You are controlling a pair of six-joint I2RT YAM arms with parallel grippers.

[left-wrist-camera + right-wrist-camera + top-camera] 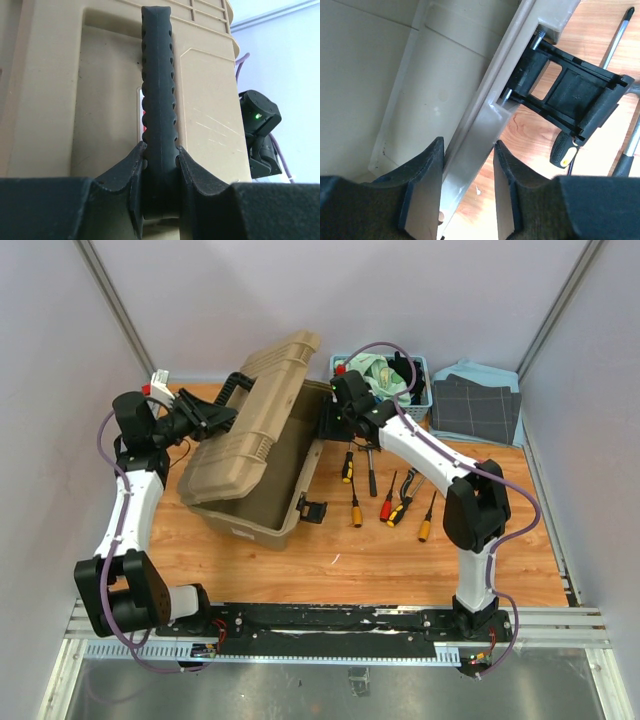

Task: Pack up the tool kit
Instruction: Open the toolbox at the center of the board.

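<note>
The left tool (160,150), clamped shut, held the tan toolbox (240,525) lid (250,420) half-raised by its black handle (159,90), which ran lengthwise straight ahead, while the right tool (467,145) straddled the box rim (485,125), grip unclear, with loose screwdrivers (355,510) on the worktop (400,560) nearest it.

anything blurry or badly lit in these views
Top external: even soft light, sharp throughout, only faint shadows. Left wrist: left end effector nearly black along the bottom, handle crisp. Right wrist: right end effector slightly soft up close, latch sharp, toolbox interior in shade.
</note>
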